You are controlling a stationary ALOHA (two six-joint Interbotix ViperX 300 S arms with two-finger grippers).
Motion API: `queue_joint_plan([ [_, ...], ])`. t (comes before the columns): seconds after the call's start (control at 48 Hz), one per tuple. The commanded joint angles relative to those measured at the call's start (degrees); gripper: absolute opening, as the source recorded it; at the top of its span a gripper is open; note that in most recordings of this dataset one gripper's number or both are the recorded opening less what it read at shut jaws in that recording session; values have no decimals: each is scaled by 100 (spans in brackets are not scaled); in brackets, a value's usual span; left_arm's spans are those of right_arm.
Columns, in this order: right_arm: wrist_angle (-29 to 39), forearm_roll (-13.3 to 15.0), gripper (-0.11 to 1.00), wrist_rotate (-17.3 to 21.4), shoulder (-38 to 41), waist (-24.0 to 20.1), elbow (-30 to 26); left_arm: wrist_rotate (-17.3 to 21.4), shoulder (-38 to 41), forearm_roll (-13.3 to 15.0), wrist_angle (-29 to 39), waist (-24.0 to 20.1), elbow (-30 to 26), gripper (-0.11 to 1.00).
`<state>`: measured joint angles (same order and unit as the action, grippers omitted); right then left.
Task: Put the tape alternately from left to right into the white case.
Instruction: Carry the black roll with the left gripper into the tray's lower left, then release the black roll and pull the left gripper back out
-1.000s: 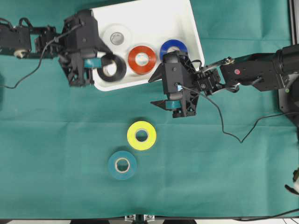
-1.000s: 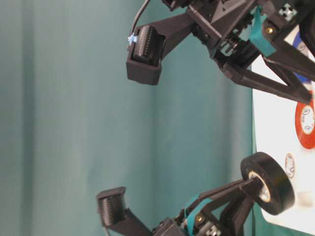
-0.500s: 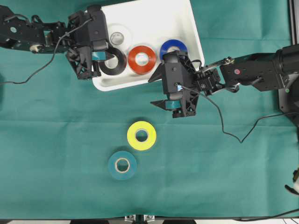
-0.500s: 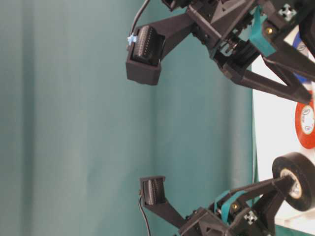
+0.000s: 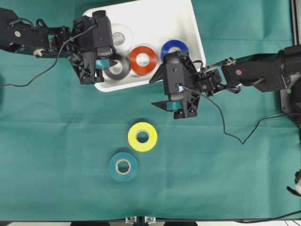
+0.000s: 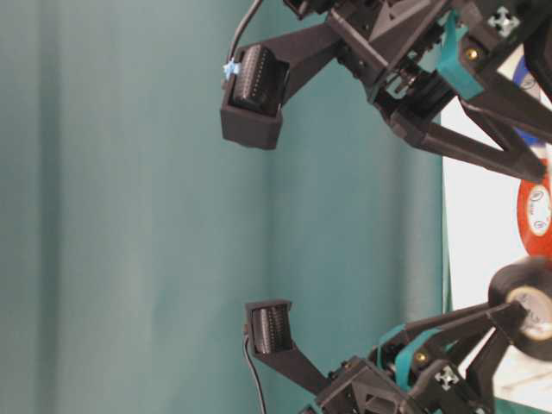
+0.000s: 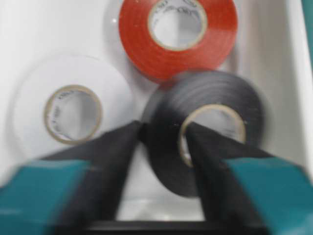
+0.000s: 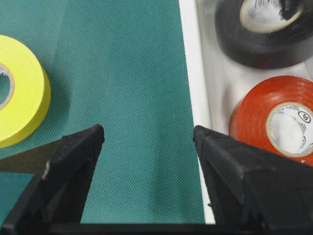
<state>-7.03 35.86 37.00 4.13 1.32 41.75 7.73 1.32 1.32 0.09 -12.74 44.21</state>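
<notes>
The white case holds a white tape, a red tape, a blue tape and a black tape. My left gripper hangs over the case's near-left corner. In the left wrist view its jaws stand apart astride the wall of the blurred black tape, one finger in the core. The yellow tape and the teal tape lie on the cloth. My right gripper is open and empty beside the case's front rim, right of the yellow tape.
A green cloth covers the table. The right arm stretches in from the right edge, and its cable loops over the cloth. The left arm comes in from the top left.
My left gripper's jaws have parted, and the black tape has dropped lower into the case beside the red one. The right arm has not moved.
</notes>
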Motion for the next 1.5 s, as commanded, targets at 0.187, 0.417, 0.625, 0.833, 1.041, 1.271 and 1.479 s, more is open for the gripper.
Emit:
queue_joint_plan([
  [0.187,-44,-18,81,9,-149,-18,-70,0,-193,-9,-18,9,-70,41],
  [0.417,-44,-18,81,9,-149,-18,-70,-9,-290,-9,-18,18,-44,39],
  [0.625,-44,-18,81,9,-149,-18,-70,-9,-387,0,35,44,-35,39],
  [0.833,-44,-18,81,9,-149,-9,-70,-26,-800,0,360,158,9,39],
  [1.041,-44,-9,81,9,-149,-18,-79,-53,-1187,18,519,510,167,39],
  [1.271,-44,-18,81,9,-149,-18,-70,-70,-1301,18,519,1046,413,39],
  [1.479,-44,-9,81,9,-149,-18,-79,-105,-1292,26,519,1459,545,38],
])
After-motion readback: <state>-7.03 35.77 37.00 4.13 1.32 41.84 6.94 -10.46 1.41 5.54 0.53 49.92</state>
